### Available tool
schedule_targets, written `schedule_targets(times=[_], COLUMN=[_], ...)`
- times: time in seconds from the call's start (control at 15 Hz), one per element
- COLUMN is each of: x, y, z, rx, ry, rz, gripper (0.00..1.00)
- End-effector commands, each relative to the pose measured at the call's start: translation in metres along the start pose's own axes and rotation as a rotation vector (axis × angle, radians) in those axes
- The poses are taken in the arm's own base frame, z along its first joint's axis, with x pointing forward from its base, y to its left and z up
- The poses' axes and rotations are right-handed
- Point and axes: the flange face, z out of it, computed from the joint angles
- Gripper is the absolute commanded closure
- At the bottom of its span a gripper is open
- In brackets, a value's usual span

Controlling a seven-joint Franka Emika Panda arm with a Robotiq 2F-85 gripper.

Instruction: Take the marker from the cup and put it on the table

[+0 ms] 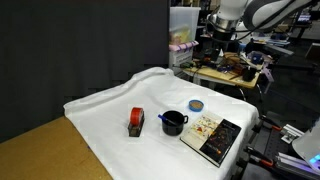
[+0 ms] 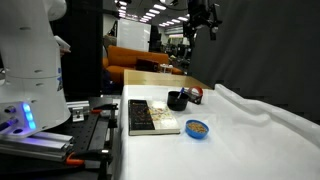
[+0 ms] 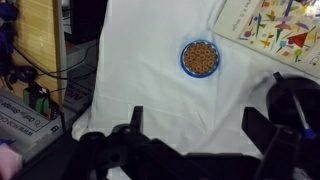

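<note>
Wrist view: tool hangs well above the worktop draped in wrinkled white cloth. Its two dark fingers are spread wide apart w/ nothing between them. Small dark navy mug sits below, off by the right-hand finger, at the frame edge. Slim blue marker looks to stand inside it, tho it's blurry. Beyond the fingertips lies a small round blue dish w/ brown contents. Further right is a flat book w/ colourful printed cover. In both exterior views the tool is up high, well apart from the mug. Red-and-black blocky object stands near the mug, on the side away from the book.
</note>
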Motion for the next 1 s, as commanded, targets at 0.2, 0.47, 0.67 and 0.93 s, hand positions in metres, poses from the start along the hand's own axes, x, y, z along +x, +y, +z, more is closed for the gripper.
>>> schedule_targets(times=[0.2, 0.47, 0.67, 0.93], x=[0.037, 0.051, 0.047, 0.047], y=[-0.034, -0.058, -0.060, -0.059], z=[-0.003, -0.009, -0.008, -0.008], rx=[-0.060, -0.063, -0.042, -0.043], ry=[-0.011, 0.002, 0.024, 0.022], rz=[-0.063, -0.113, -0.114, -0.112], gripper=[0.00, 0.00, 0.00, 0.00])
